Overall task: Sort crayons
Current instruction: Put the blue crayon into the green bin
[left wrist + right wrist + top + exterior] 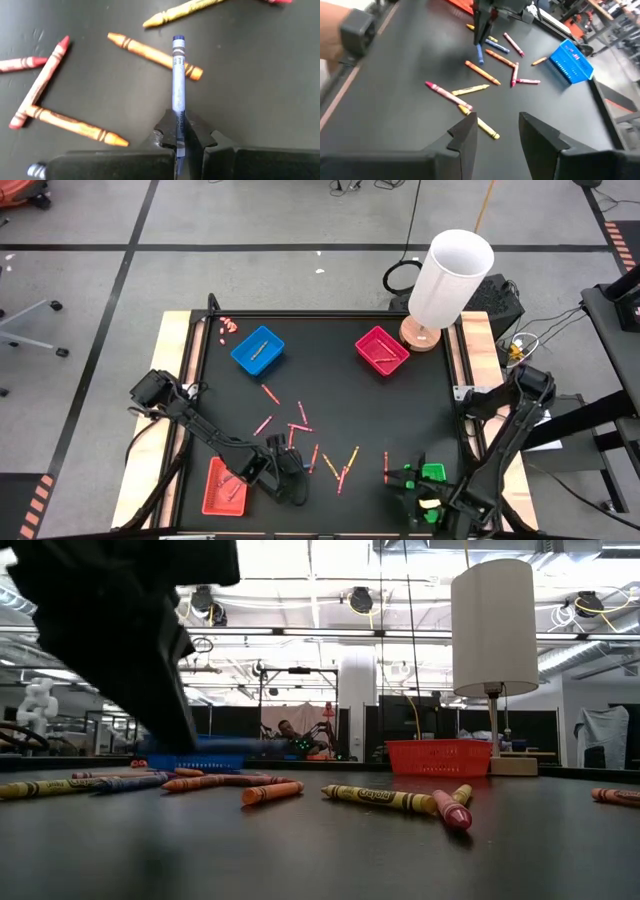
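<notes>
Several crayons (300, 425), red, pink, orange and yellow, lie flat and scattered on the black table's near middle. My left gripper (292, 480) is over their near left part, shut on a blue crayon (178, 85). The right wrist view shows that crayon (479, 53) sticking down out of the left gripper (482, 30). My right gripper (500, 137) is open near the table's near right corner (402, 478), with nothing between its fingers. A yellow crayon (485, 126) lies just beyond it. My left gripper pinches the blue crayon between its two fingers by the wrapped part near one end (178, 131). The fingers slant down from the near left and run along the crayon. Its free end (178, 40) sticks out ahead, over an orange crayon (150, 52) lying on the table.
A blue tray (258, 350) and a magenta tray (382, 350) stand at the far side. A red tray (224, 486) is at the near left, something green (433, 472) by the right gripper. A white lamp (447, 280) stands at the far right corner.
</notes>
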Robot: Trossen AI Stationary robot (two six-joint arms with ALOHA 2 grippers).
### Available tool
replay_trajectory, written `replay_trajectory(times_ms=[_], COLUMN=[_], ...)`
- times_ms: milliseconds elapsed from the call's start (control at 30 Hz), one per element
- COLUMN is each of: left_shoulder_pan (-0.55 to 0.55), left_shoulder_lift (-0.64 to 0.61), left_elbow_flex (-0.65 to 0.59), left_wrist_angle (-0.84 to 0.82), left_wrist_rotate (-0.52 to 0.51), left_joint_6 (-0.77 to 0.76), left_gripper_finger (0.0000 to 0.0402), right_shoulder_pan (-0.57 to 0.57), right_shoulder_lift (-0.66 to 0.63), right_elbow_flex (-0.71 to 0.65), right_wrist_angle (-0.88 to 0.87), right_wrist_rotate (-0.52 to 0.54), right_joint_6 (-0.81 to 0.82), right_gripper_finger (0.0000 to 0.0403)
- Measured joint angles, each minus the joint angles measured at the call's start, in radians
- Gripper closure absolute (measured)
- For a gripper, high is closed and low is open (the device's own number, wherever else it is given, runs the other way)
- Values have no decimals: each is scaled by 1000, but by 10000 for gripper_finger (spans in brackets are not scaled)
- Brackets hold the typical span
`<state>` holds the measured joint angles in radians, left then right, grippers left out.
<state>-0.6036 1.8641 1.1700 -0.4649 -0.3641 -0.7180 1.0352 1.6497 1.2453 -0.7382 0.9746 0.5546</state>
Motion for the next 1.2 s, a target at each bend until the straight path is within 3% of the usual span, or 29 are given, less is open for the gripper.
replay_trajectory(times_ms=[633, 833, 1200], left_shoulder_pan=[59, 62, 61], left_shoulder_lift=[-2, -2, -3], left_elbow_flex=[115, 115, 115], left_wrist_angle=[68, 159, 256], left_wrist_rotate=[-32, -13, -9], left_joint_6=[161, 239, 316], left_gripper_finger=[395, 395, 395], right_shoulder_pan=[-213, -260, -295], right_shoulder_lift=[196, 212, 210], right_elbow_flex=[0, 0, 0], right_wrist_angle=[321, 377, 474], right_wrist_rotate=[-42, -121, -142], right_joint_6=[-276, -314, -382], right_gripper_finger=[273, 272, 272])
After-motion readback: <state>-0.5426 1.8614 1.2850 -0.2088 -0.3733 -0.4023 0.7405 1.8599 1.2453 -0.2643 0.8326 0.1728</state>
